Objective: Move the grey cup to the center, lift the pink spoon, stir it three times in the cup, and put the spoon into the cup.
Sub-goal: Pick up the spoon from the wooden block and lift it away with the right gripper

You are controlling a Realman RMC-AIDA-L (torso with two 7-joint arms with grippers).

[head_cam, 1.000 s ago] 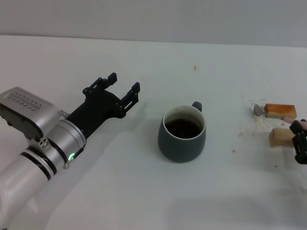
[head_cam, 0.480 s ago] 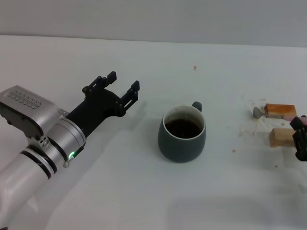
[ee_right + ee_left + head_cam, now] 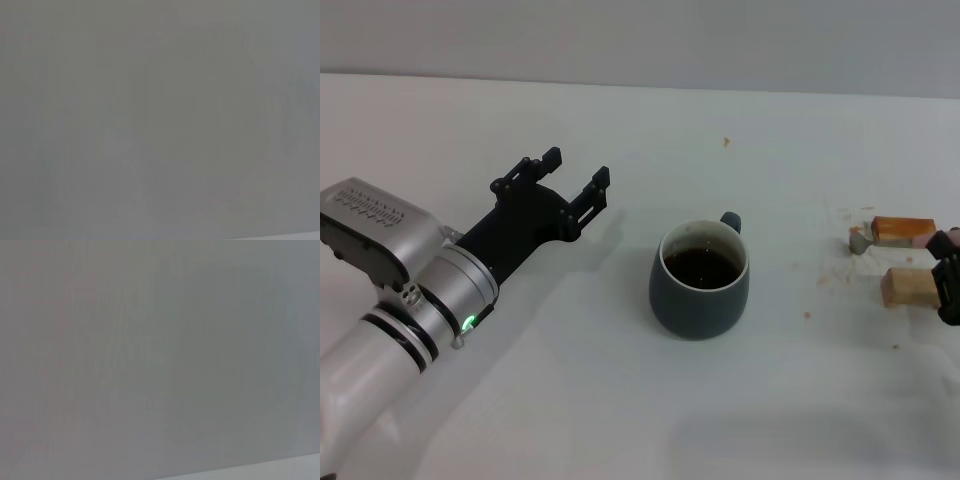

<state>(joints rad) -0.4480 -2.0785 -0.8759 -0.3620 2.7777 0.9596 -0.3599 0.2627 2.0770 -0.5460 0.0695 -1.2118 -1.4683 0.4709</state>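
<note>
The grey cup (image 3: 700, 295) stands upright near the middle of the white table, holding dark liquid, with its handle pointing away and to the right. My left gripper (image 3: 577, 168) hovers open to the left of the cup, apart from it, holding nothing. The pink spoon (image 3: 860, 241) is held by my right gripper at the far right, its metal bowl on the table and its stem running in front of an orange-brown block (image 3: 903, 230). My right gripper (image 3: 948, 272) is at the right edge of the head view, closed on the spoon's handle and mostly cut off. Both wrist views show only blank grey.
A tan wooden block (image 3: 907, 286) lies just in front of the orange-brown one, right beside the right gripper. Small brown stains and crumbs (image 3: 835, 272) mark the table around the blocks. The table's far edge (image 3: 640, 85) runs along the back.
The right gripper has risen slightly. The spoon's bowl has slid a little toward me. The left arm and the cup have barely moved.
</note>
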